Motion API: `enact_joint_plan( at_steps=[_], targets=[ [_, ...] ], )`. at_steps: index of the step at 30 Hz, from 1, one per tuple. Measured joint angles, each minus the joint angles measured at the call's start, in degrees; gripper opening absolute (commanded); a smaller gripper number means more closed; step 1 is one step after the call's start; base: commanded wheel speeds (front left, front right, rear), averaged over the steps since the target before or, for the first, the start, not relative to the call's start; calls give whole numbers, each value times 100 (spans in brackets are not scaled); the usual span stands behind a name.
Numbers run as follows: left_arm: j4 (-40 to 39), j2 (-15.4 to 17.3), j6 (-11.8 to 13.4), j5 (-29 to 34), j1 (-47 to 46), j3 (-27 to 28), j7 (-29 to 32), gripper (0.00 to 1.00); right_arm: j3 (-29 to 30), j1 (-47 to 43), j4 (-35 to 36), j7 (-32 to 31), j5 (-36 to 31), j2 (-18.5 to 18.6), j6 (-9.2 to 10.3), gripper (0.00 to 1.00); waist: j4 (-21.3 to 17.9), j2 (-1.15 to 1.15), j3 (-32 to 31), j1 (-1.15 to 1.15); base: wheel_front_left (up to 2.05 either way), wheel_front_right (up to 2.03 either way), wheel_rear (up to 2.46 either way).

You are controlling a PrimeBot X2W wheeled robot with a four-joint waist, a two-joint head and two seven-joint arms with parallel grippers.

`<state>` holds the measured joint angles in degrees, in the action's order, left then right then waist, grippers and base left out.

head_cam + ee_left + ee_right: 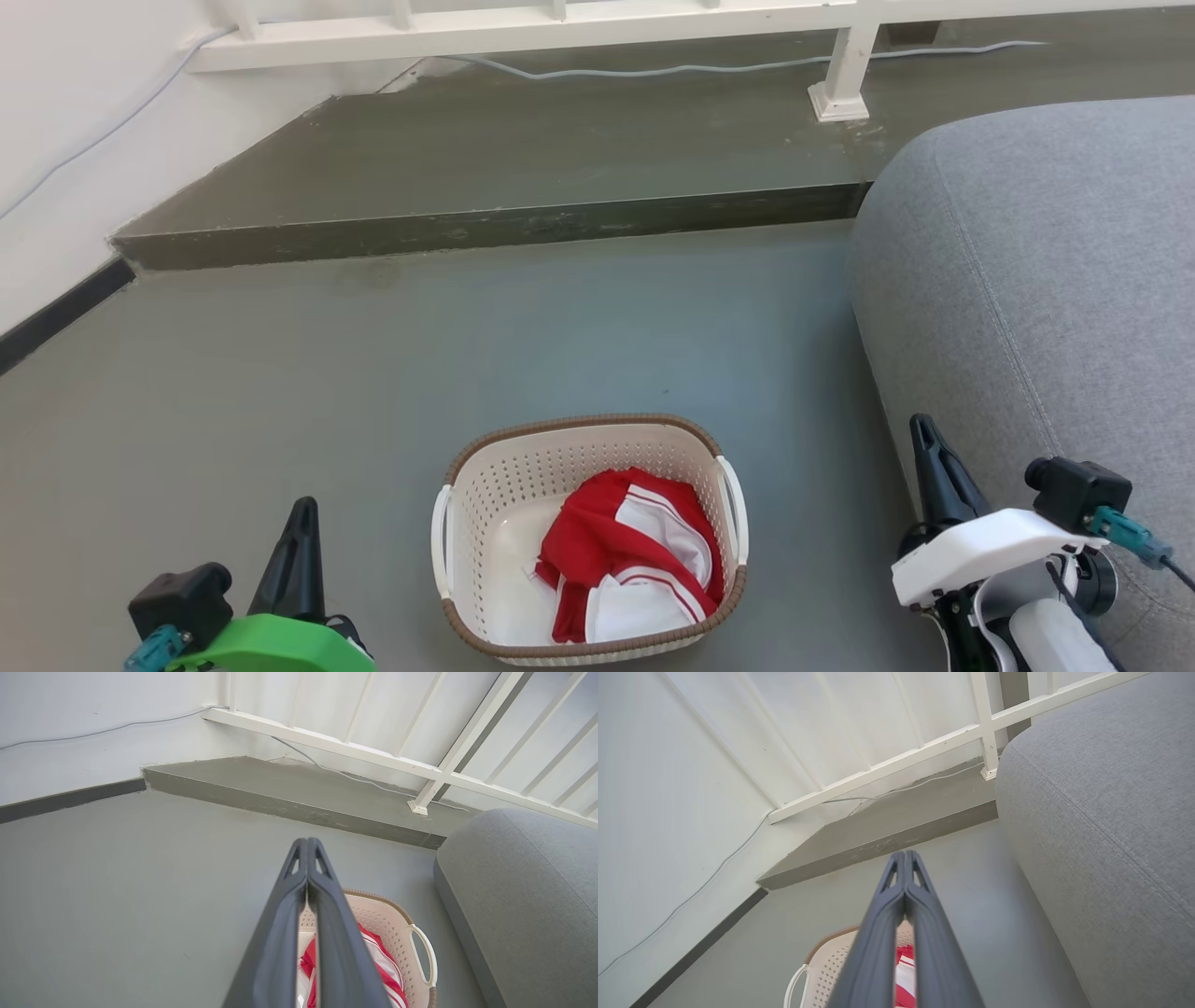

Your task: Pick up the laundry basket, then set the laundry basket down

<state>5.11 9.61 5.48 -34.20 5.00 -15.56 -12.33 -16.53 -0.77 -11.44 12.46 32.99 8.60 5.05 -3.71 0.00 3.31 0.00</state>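
Observation:
The laundry basket (504, 523) stands on the grey floor at the bottom centre of the head view, cream-white and perforated with a brown rim and a white handle on each side. A red and white garment (625, 551) lies inside it. My left gripper (303, 511) is at the lower left, apart from the basket's left handle, its fingers pressed together and holding nothing. My right gripper (924, 429) is at the lower right, beside the sofa, also shut and empty. In the left wrist view the basket (392, 924) shows behind my shut fingers (327, 933). The right wrist view shows the basket (826, 966) low behind my shut fingers (878, 933).
A grey sofa (1046, 280) fills the right side, close to the basket and my right arm. A raised concrete step (485, 229) crosses the floor ahead, with a white railing (523, 28) and a pale cable (653, 67) behind it. A white wall (56, 140) closes the left.

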Motion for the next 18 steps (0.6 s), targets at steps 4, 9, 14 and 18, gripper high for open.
enact_joint_plan(
  at_steps=[4,9,14,18],
  targets=[
    [4,-25,-55,-269,-1,79,79,0,109,0,4,-67,303,-46,-48,0,18,0,-14,0,0,0,0],
    [22,-66,-112,-645,-3,162,177,0,220,1,5,-178,671,-73,-100,0,40,0,-31,0,0,0,0],
    [66,-73,-177,-1016,-9,265,263,0,343,4,5,-253,1045,-80,-152,0,62,0,-49,0,0,0,0],
    [132,-85,-243,-1306,-18,320,330,0,443,9,3,-354,1356,-87,-202,0,80,0,-63,0,0,0,0]
  ],
)
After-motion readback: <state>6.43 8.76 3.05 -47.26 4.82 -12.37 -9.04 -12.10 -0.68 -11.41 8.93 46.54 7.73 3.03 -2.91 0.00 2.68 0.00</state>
